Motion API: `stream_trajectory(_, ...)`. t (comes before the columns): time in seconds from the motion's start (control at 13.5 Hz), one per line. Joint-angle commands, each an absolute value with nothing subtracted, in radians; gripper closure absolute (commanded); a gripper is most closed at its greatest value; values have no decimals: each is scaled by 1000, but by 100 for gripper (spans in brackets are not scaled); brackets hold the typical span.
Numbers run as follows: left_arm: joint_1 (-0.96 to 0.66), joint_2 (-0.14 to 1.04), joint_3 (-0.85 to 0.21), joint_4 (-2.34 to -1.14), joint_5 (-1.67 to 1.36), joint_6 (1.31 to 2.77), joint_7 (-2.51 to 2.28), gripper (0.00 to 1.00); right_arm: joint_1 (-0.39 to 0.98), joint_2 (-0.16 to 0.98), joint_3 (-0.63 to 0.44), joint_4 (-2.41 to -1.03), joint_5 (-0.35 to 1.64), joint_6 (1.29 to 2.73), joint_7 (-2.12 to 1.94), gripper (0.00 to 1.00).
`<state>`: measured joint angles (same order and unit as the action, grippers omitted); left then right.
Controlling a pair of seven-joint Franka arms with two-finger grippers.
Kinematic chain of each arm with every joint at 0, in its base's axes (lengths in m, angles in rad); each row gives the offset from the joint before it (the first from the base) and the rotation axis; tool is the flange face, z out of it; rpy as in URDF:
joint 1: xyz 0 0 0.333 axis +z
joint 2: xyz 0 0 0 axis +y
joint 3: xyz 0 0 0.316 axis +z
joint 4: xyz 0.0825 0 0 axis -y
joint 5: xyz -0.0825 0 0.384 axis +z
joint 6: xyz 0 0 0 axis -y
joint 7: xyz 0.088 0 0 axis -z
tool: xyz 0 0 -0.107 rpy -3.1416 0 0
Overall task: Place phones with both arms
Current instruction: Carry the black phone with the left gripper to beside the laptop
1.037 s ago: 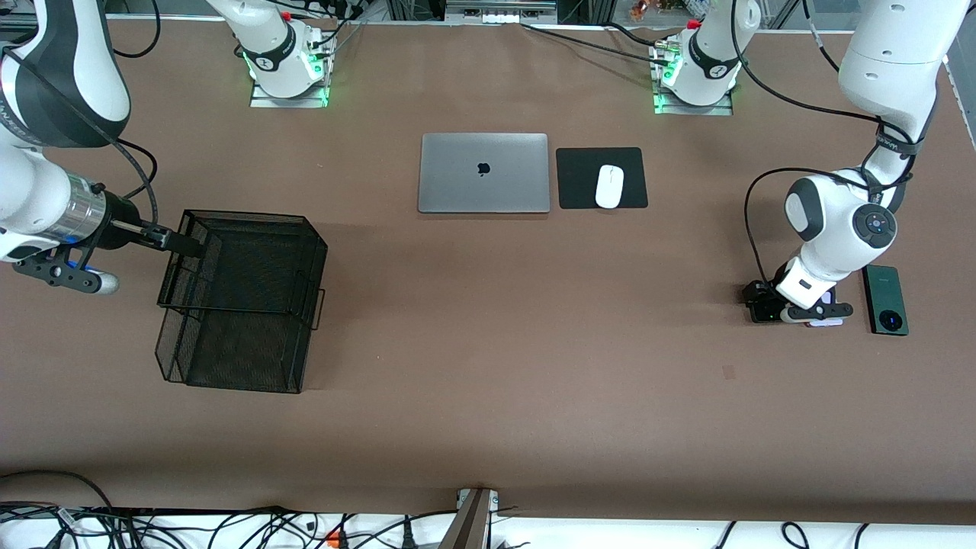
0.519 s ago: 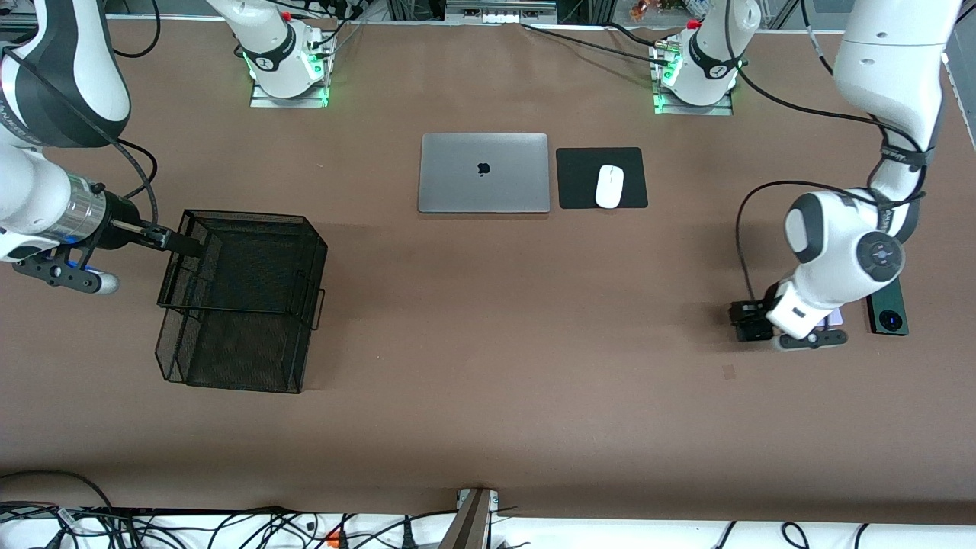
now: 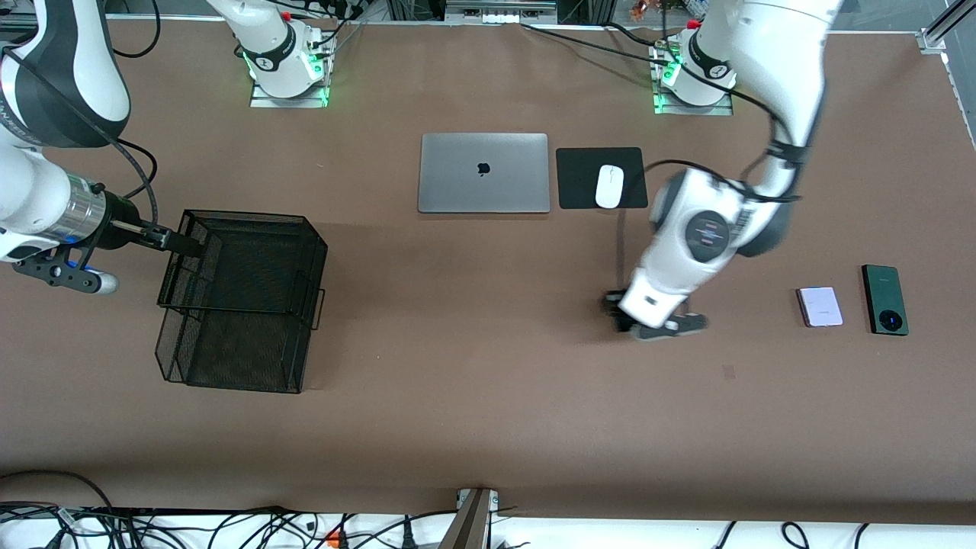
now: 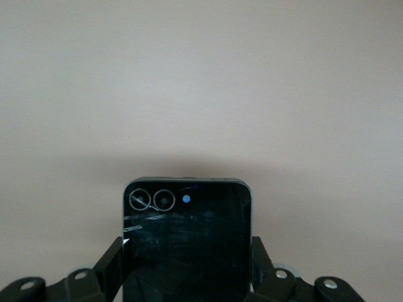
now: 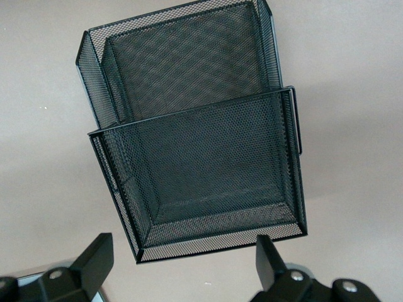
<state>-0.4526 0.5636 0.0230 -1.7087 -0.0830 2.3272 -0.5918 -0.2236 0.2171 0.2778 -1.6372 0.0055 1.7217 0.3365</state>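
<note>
While half cut off, black phone (image 4: 187, 242) clamped by left gripper (image 4: 187, 277)

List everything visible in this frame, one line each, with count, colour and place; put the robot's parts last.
black phone: 1, black, squarish, held in the left gripper over the bare table.
lilac-white phone: 1, pale, flat on the table toward the left arm's end.
green phone: 1, dark green, beside the lilac-white phone.
mesh basket: 1, black, two-tiered, toward the right arm's end.
laptop: 1, grey, closed, mid-table.
mouse: 1, white, on the mouse pad.
mouse pad: 1, black, beside the laptop.
table: 1, brown.
left gripper: jaws shut on the black phone.
right gripper: jaws open, at the mesh basket.
</note>
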Motion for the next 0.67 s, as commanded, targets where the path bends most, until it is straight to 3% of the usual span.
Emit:
stream_trajectory(0.0, -586, 724, 44, -1481, -98, 2293, -717, 100, -235, 204, 282, -1647, 26, 1717, 337, 0)
stream_trajectory(0.3, -747, 854, 55, -1327, -97, 2295, -741, 100, -235, 204, 281, -1647, 26, 1717, 337, 0)
stream_trajectory(0.59, -880, 1000, 141, -1138, -95, 2293, -802, 100, -236, 204, 268, -1647, 26, 1723, 319, 0)
